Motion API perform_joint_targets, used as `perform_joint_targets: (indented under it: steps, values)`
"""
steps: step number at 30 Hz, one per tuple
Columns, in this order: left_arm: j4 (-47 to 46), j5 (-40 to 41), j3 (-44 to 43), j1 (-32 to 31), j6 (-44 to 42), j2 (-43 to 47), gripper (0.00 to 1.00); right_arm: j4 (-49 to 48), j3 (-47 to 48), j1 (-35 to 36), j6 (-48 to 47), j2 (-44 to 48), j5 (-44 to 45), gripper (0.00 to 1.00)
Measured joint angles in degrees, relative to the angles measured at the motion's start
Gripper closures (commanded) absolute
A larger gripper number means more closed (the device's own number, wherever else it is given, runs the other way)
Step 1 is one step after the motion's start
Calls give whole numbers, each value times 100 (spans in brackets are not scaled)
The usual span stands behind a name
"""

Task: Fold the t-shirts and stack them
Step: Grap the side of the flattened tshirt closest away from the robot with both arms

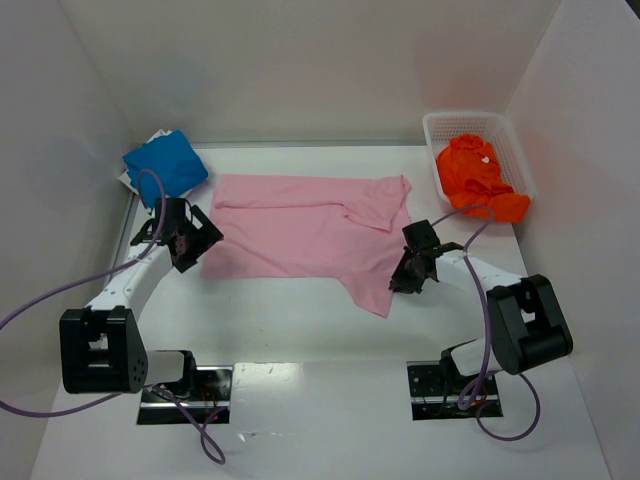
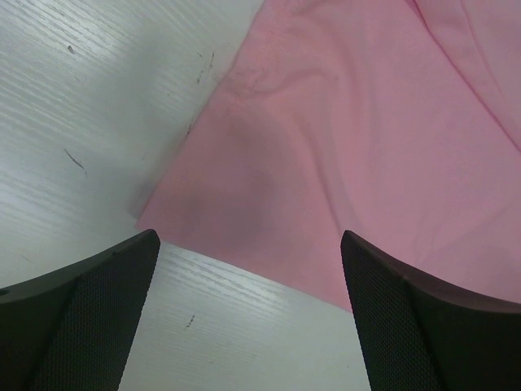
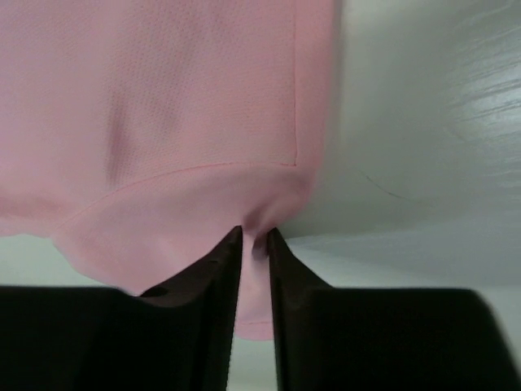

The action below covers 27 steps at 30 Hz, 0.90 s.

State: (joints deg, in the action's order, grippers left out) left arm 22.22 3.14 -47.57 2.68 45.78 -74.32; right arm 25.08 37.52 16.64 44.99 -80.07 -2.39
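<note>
Pink t-shirt (image 1: pixel 300 228) lies spread on the counter (image 1: pixel 300 330). Right pincer (image 3: pixel 254 240) pinches its edge; left pincer (image 2: pixel 250 238) gapes above its corner.

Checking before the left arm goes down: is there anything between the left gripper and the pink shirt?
Nothing visible. The left gripper is open just above the pink shirt's near left corner, with only bare table beside the cloth. The blue shirt lies further back on the left, out of the way.
</note>
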Motion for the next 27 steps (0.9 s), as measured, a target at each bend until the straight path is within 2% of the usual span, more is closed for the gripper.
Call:
perform_joint_targets:
  steps: [5,6,8,12,19,27]
  values:
    - [39,0,13,2,98,0,3,15,0,0,-9,-13,81,89]
    - [42,0,20,0,111,0,8,24,2,0,-9,-13,101,92]
    - [39,2,50,2,144,2,10,35,4,2,-9,-13,136,95]
    - [13,-9,240,0,264,0,13,68,9,2,-4,-4,181,98]
    - [15,87,345,2,564,-264,13,155,9,4,70,157,232,98]
    - [-57,330,439,2,942,-686,18,181,9,9,195,216,304,98]
